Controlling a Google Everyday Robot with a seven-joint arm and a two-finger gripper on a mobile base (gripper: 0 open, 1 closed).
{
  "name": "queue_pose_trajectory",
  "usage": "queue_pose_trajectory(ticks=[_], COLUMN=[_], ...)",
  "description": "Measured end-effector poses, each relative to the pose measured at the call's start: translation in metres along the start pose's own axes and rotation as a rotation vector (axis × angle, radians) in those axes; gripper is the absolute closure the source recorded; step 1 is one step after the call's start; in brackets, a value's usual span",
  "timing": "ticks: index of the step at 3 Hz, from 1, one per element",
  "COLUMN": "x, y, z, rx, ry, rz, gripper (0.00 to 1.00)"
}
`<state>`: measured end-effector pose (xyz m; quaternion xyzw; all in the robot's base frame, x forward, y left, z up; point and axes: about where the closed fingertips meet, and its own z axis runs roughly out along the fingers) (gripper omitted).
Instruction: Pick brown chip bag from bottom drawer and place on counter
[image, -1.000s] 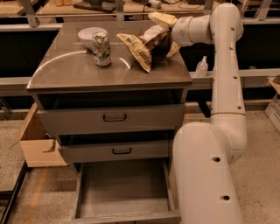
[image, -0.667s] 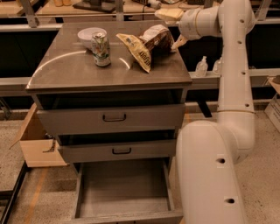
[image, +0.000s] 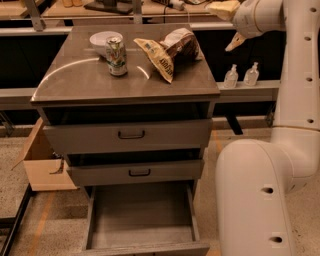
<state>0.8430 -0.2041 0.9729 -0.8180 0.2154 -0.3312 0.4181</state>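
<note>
The white arm (image: 300, 75) fills the frame's right. The counter (image: 85, 80), upper centre, bears the brown chip bag (image: 170, 50); the bottom drawer (image: 142, 220) stands open below. The gripper (image: 222, 26), upper right, is spread wide and holds nothing. It is best backed away high, clear of the bag.

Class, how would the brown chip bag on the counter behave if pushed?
The brown chip bag looks crinkled, so probably light and floppy. On the glossy counter it would likely slide. The pincer hangs open, clear of the bag.
</note>
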Motion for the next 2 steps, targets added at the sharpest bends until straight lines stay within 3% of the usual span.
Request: queue_pose_trajectory(ticks=[1,2], x=[0.0114,0.0123], y=[0.0246,0.023], z=[-0.017,-0.019], rx=[-0.062,-0.055], ry=[0.038,0.046], rz=[0.011,0.01], gripper=[0.45,0.44])
